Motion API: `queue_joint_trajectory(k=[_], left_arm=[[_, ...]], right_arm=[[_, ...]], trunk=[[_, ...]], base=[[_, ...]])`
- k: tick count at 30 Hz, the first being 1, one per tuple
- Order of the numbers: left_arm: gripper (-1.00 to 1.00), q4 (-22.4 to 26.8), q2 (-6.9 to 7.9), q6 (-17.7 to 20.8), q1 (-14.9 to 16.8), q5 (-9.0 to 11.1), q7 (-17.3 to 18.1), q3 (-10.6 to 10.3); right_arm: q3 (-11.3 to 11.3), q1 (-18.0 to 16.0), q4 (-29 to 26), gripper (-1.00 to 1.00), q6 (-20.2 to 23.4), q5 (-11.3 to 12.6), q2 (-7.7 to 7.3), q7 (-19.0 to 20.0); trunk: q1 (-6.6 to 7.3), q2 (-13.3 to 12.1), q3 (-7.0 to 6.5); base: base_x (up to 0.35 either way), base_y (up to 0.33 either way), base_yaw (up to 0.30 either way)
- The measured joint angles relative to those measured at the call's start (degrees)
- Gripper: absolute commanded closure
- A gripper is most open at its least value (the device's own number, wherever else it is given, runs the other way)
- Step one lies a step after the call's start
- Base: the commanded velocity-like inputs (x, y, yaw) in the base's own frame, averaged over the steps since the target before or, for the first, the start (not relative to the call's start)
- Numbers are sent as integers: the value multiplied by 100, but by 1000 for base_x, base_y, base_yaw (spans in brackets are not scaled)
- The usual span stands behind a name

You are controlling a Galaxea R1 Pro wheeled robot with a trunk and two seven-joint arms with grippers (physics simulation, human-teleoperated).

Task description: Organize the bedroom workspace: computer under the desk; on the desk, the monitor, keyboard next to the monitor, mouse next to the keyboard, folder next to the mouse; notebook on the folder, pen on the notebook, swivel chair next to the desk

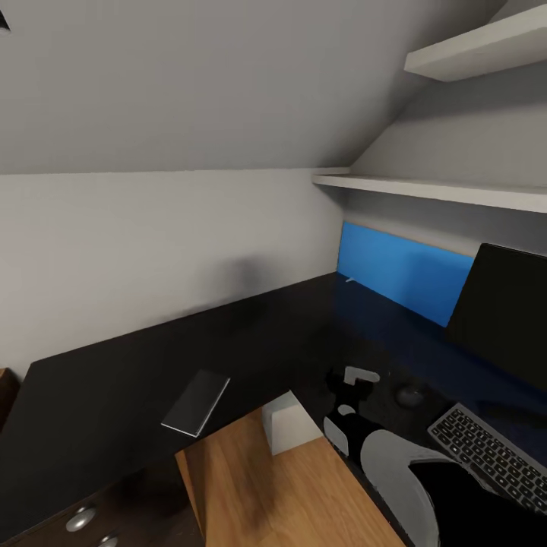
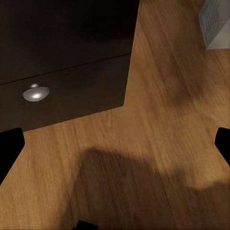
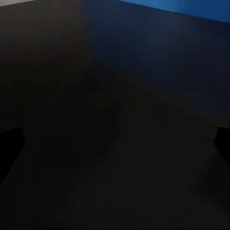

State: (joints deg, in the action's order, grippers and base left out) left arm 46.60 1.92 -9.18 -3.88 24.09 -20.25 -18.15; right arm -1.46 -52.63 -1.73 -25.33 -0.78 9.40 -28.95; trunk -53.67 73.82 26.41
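The black desk [image 1: 114,380] runs along the wall to a blue back panel [image 1: 403,270]. A dark notebook [image 1: 196,403] lies near its front edge. The monitor [image 1: 505,319] stands at the right, with the keyboard [image 1: 490,456] before it and the mouse [image 1: 410,393] to its left. A tiny white stick, perhaps the pen [image 1: 350,279], lies by the panel. The white computer [image 1: 292,422] sits on the floor under the desk. My right gripper [image 3: 115,146] hovers open over the bare desktop; my left gripper [image 2: 115,143] hangs open above the floor. Folder and swivel chair are out of view.
A black drawer unit [image 2: 72,62] with a round silver knob [image 2: 36,92] stands on the wooden floor [image 2: 158,143], and the computer's corner [image 2: 215,24] shows beyond it. White wall shelves [image 1: 456,190] hang above the monitor under a sloping ceiling.
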Motion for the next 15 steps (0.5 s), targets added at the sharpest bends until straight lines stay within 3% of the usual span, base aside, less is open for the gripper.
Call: queue_joint_trajectory(k=[3, 15], left_arm=[[-100, 0, 1, -2, 0, 0, 0, -2], [-100, -5, -3, -2, 0, -7, -10, -2]], right_arm=[[6, 68, 2, -100, -8, -55, 57, 9], [17, 134, -1, -100, -23, -81, 58, 21]], trunk=[[0, 0, 0], [0, 0, 0]], base=[[0, 0, 0], [0, 0, 0]])
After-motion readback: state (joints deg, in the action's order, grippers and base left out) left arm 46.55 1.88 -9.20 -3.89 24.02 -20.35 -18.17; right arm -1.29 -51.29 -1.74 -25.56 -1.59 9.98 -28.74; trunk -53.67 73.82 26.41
